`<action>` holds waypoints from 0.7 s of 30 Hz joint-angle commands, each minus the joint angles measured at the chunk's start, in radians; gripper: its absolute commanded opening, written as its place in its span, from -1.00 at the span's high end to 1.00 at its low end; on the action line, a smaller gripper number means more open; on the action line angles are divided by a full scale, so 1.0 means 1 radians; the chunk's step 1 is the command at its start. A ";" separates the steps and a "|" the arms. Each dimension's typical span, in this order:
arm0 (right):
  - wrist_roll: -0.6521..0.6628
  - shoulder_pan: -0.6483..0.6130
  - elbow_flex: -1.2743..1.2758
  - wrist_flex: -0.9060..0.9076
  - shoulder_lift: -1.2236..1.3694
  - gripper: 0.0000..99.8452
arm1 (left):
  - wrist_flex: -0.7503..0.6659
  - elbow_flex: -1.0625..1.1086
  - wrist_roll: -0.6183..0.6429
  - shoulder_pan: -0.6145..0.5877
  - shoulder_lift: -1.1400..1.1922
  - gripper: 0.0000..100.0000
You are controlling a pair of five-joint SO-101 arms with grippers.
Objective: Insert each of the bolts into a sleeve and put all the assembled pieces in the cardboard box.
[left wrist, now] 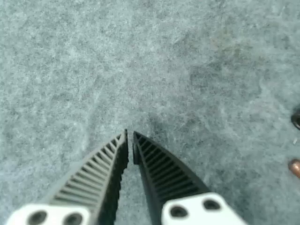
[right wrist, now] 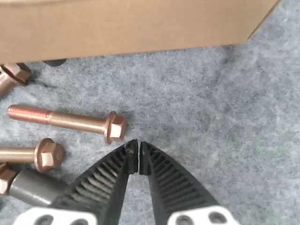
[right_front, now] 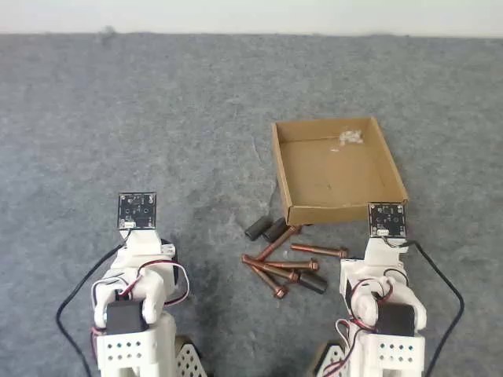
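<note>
Several copper bolts (right_front: 275,263) lie loose on the grey carpet just in front of the cardboard box (right_front: 389,161). Two dark sleeves (right_front: 265,229) rest side by side by the box's near left corner, and a third sleeve (right_front: 313,283) lies among the bolts. My right gripper (right wrist: 139,145) is shut and empty, its tips just short of a bolt's head (right wrist: 115,126), with the box wall (right wrist: 131,23) beyond. A sleeve (right wrist: 33,185) lies beside its finger. My left gripper (left wrist: 130,136) is shut and empty over bare carpet, well left of the pile.
The left arm (right_front: 137,259) and right arm (right_front: 385,271) stand at the near table edge. A scrap of white material (right_front: 351,137) lies in the box's far corner. Grey carpet (right_front: 157,118) stretches left of and behind the box.
</note>
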 commanded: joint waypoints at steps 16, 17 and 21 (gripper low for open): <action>-0.005 0.028 -0.029 -0.019 -0.015 0.99 | -0.176 -0.102 0.003 0.009 -0.018 0.96; -0.005 0.048 -0.038 -0.030 -0.015 0.99 | -0.206 -0.105 0.006 0.009 -0.018 0.96; -0.005 0.127 -0.043 -0.119 -0.015 0.99 | -0.345 -0.104 0.003 0.031 -0.018 0.96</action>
